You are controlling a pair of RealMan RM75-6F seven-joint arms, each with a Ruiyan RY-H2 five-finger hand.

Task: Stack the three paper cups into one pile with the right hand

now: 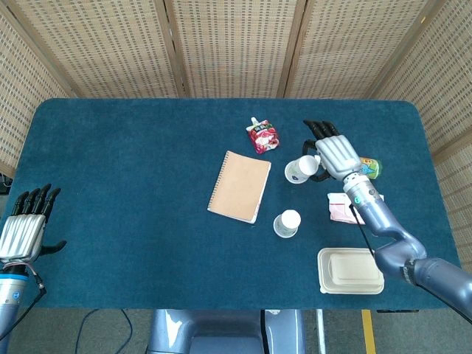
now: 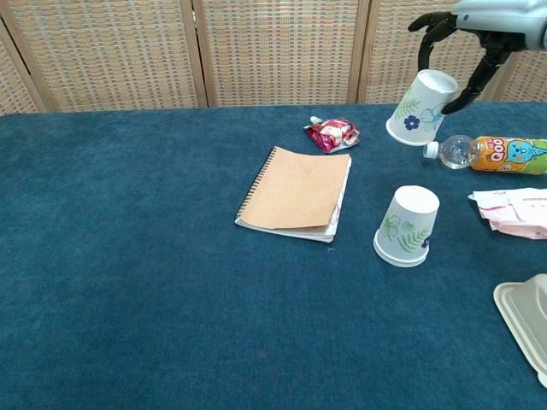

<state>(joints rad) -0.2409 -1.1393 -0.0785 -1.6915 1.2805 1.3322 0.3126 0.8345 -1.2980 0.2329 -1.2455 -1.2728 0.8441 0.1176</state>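
Observation:
My right hand (image 1: 335, 153) grips a white paper cup with a blue flower print (image 1: 301, 169) and holds it tilted in the air, well above the table (image 2: 128, 256). In the chest view the held cup (image 2: 420, 108) hangs under the dark fingers (image 2: 479, 68) of my right hand (image 2: 474, 34). A second cup with a green leaf print (image 1: 287, 223) stands upside down on the table, nearer the front edge, also visible in the chest view as the leaf-print cup (image 2: 407, 226). I see only two cups. My left hand (image 1: 28, 230) stays open at the table's left front corner.
A tan spiral notebook (image 1: 240, 186) lies left of the cups. A red pouch (image 1: 262, 136) lies behind it. An orange drink bottle (image 2: 491, 155) lies on its side at the right, with a pink-white packet (image 2: 513, 211) and a beige lidded box (image 1: 349, 271) nearer the front.

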